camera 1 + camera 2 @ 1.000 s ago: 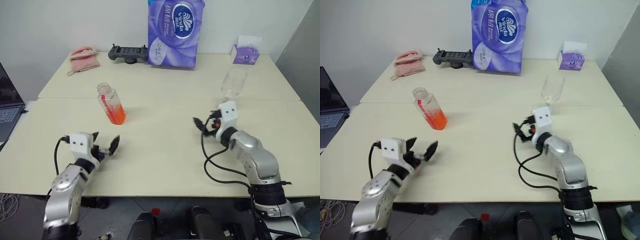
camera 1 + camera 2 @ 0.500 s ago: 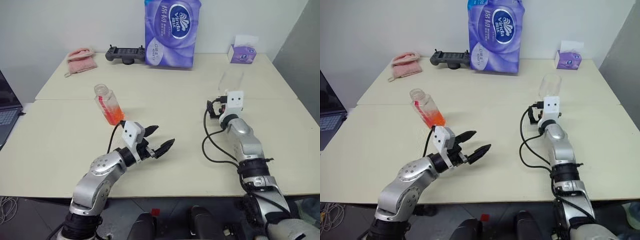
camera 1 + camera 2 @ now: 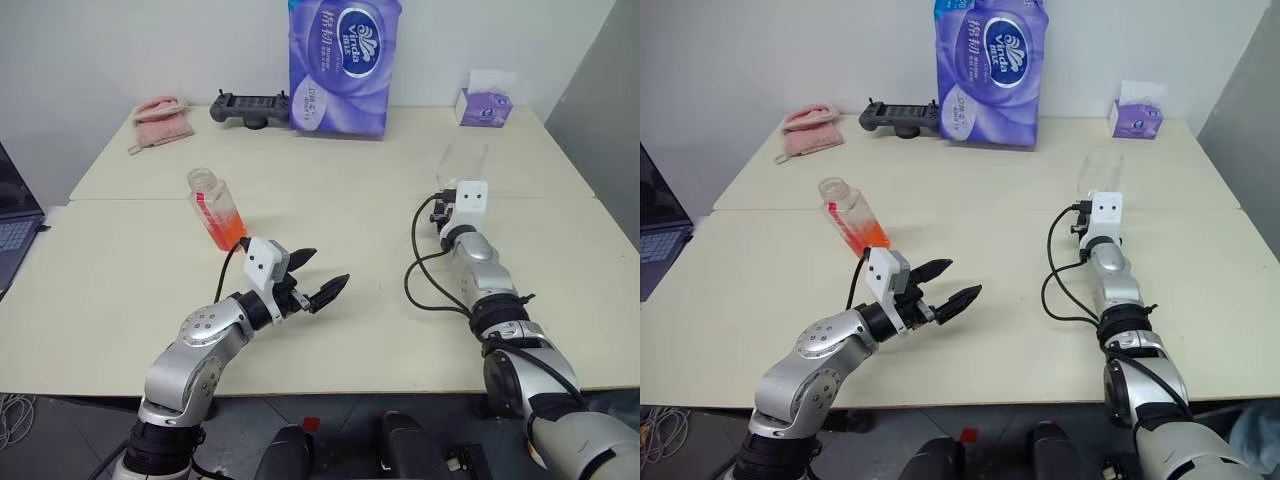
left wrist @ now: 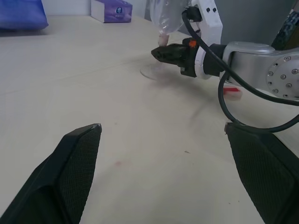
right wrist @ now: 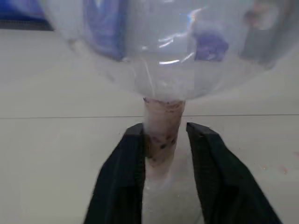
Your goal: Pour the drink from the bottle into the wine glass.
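Head views: left gripper (image 3: 318,278) spread wide, empty, hovering over table (image 3: 120,280). Bottle (image 3: 217,209) stands beyond and outside its jaws, apart, orange-red drink (image 3: 229,232) in lower part, neck uncapped. Wine glass (image 3: 462,163) upright just ahead of right gripper.

Left wrist view: own fingers (image 4: 70,168) far apart, nothing between; right gripper (image 4: 161,52) at glass stem above round foot.

Right wrist view: black fingers (image 5: 124,161) closing on stem from both sides, bowl above jaws.
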### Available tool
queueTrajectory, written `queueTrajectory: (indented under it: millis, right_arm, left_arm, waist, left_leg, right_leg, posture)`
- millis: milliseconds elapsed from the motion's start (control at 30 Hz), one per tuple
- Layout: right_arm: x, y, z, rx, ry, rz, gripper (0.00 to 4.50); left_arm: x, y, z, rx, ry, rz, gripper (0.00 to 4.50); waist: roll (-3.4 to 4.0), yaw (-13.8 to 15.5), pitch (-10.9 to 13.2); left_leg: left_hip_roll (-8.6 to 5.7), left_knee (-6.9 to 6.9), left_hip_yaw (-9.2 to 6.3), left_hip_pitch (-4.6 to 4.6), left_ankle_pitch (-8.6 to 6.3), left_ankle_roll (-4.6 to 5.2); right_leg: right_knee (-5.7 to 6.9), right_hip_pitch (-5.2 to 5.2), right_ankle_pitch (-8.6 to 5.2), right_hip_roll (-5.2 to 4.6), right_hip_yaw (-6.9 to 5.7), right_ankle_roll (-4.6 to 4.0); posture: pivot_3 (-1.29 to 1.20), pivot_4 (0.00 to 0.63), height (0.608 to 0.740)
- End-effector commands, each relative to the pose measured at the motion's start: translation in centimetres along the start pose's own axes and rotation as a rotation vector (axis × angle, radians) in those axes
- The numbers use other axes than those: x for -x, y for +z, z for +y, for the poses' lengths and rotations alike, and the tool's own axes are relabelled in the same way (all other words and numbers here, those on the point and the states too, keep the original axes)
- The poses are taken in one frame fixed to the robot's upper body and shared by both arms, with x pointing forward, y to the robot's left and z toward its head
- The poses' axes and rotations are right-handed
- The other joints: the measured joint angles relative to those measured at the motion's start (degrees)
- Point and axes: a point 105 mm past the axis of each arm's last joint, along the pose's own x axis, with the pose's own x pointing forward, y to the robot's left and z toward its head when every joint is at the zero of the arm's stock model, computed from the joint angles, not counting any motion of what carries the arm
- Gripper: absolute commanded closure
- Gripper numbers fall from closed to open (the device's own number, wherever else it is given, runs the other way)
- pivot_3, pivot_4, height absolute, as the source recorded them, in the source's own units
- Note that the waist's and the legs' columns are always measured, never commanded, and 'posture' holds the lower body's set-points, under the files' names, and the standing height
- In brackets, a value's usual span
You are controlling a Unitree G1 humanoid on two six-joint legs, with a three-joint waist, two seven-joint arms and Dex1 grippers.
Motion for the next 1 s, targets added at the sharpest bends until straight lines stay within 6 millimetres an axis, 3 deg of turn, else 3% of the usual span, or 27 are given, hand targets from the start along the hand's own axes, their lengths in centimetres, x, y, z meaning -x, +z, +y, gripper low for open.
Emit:
queueTrajectory:
  millis: [33,67,133,300,400,567,700,1000]
  right_arm:
    - [-0.1,2.2,0.3,0.011,0.012,-0.089,4.17]
    - [0.0,2.4,0.6,0.012,0.032,-0.101,4.38]
    - [0.8,3.1,2.4,0.013,0.152,-0.140,4.37]
    - [6.6,5.1,8.6,0.010,0.574,-0.219,4.37]
    - [9.5,5.0,10.9,0.027,0.714,-0.197,4.37]
    - [11.9,3.3,12.7,0.061,0.782,-0.129,4.37]
    - [13.0,1.7,13.6,0.073,0.821,-0.075,4.37]
    - [12.3,0.6,14.0,0.086,0.787,-0.046,4.37]
  left_arm:
    - [0.2,1.8,0.1,-0.033,0.005,-0.068,0.00]
    - [0.3,1.8,0.3,-0.033,0.009,-0.070,0.00]
    - [0.9,2.0,0.6,-0.043,0.018,-0.080,0.00]
    - [3.7,2.8,1.2,-0.088,-0.003,-0.080,0.00]
    - [5.5,2.2,1.2,-0.113,-0.021,-0.015,0.00]
    - [7.3,0.8,1.5,-0.130,-0.020,0.073,0.00]
    - [6.5,0.9,1.6,-0.118,-0.004,0.048,0.00]
    - [5.5,1.1,1.5,-0.116,-0.003,0.028,0.00]
  waist:
    - [0.00,0.0,0.0]
    - [0.00,0.0,0.0]
    - [0.00,0.0,0.0]
    - [0.06,-0.4,0.0]
    - [0.06,-0.6,0.0]
    - [0.05,-0.2,0.0]
    - [0.05,0.4,0.0]
    - [0.05,0.5,0.0]
  left_leg:
    - [0.00,0.00,0.00,0.00,0.00,0.00]
    - [0.00,0.01,0.01,0.00,0.00,0.00]
    - [0.00,0.00,0.00,-0.01,0.00,0.00]
    - [0.12,-0.04,-0.03,-0.01,-0.01,0.01]
    - [0.22,-0.04,-0.08,-0.01,-0.01,0.00]
    - [0.37,-0.02,-0.10,0.07,-0.01,0.00]
    - [0.41,-0.02,-0.09,0.04,-0.02,-0.01]
    - [0.64,-0.03,-0.07,0.06,-0.03,-0.03]
  right_leg:
    - [0.00,0.00,0.00,0.00,0.00,0.00]
    - [0.00,-0.01,0.00,0.00,0.02,0.00]
    - [0.00,-0.01,0.00,0.00,0.00,0.00]
    - [0.01,-0.06,0.00,0.07,-0.02,0.01]
    - [0.04,-0.08,-0.01,0.14,-0.07,0.00]
    - [-0.04,0.03,-0.28,0.32,-0.13,0.10]
    - [-0.07,0.01,-0.29,0.35,-0.14,0.09]
    - [-0.07,-0.01,-0.27,0.53,-0.15,0.07]
  posture:
    - [0.00,0.150,0.740]
    - [0.00,0.150,0.740]
    - [0.00,0.150,0.740]
    - [0.00,0.150,0.740]
    - [0.00,0.150,0.740]
    - [0.00,0.150,0.740]
    - [0.00,0.150,0.740]
    - [0.00,0.150,0.740]
